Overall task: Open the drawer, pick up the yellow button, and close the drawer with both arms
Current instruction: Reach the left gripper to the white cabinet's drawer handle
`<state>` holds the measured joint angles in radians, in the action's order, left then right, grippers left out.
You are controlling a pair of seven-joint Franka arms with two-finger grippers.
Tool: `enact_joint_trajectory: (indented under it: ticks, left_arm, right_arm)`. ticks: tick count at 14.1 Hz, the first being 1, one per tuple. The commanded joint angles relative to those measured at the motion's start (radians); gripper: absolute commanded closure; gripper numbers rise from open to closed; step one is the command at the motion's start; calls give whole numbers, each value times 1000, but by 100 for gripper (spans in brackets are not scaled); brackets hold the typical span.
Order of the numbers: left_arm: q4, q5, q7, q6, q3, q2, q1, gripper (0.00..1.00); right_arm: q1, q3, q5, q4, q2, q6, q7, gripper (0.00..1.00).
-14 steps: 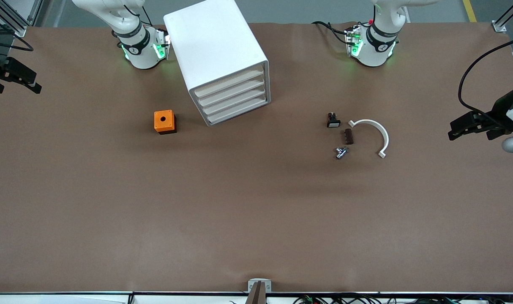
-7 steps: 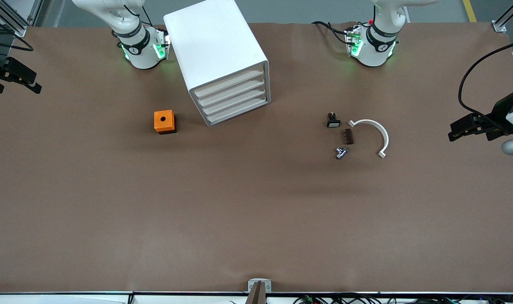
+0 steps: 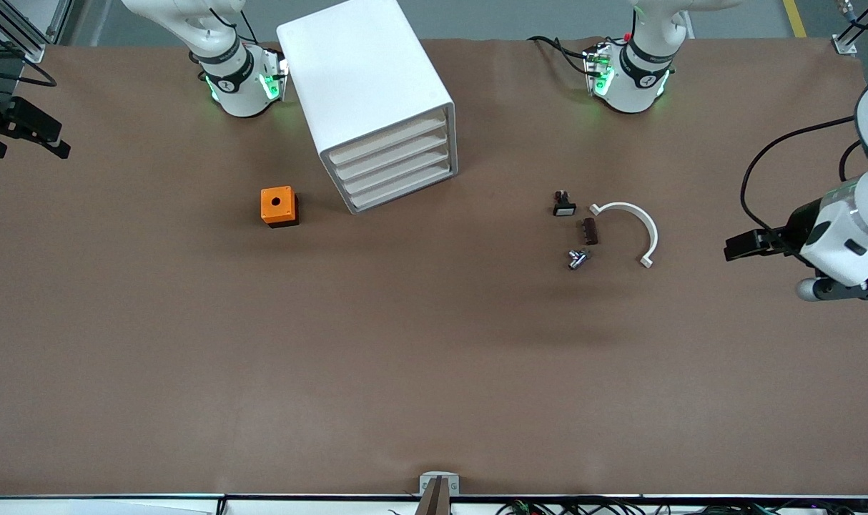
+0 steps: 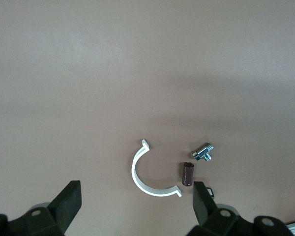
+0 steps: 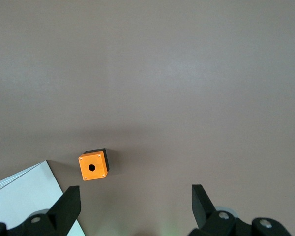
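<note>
Front view shows the job barely begun: the white drawer cabinet (image 3: 377, 100) has all four drawers pushed in, so opening one is the step in hand. I can't see the button anywhere; it is presumably shut inside a drawer.

Left claw (image 3: 745, 247) hangs over the left arm's end of the tabletop (image 3: 434, 357), fingers spread wide and holding nothing, its tips pointing down at the table. Between it and the cabinet lie a white half-ring clip (image 3: 638, 229), a small brown block (image 3: 589, 231), a metal fitting (image 3: 576, 258) and a black part with a white face (image 3: 563, 205). In the left wrist view those bits lie just ahead of the open fingers (image 4: 69, 201).

Right claw (image 3: 26, 132) waits at the right arm's end, also wide and empty; ahead of it in the right wrist view sit the orange cube (image 5: 93, 166) and a corner of the cabinet.

Next move, I'd judge, calls for one claw to reach a drawer front and hook its lip squarely, perhaps with the other steadying the cabinet so it doesn't slide
</note>
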<state>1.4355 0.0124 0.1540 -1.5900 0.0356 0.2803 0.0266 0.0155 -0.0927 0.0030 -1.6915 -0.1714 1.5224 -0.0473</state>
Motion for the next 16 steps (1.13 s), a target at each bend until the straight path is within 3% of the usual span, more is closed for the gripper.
enact_joint_trajectory:
  ticks: [1, 7, 10, 16]
  left_arm:
    - [-10, -15, 93, 13, 1, 23, 41, 0]
    - [-15, 55, 437, 171, 3, 147, 165, 0]
    - [-17, 165, 707, 240, 1, 192, 242, 0]
    - [-17, 449, 1321, 243, 3, 319, 360, 0]
  right_arm:
    - [-9, 7, -1, 1, -11, -8, 0, 0]
    - [-12, 5, -1, 1, -11, -8, 1, 0]
    - [-12, 5, -1, 1, -10, -10, 1, 0]
    - [-14, 4, -1, 1, -10, -7, 1, 0]
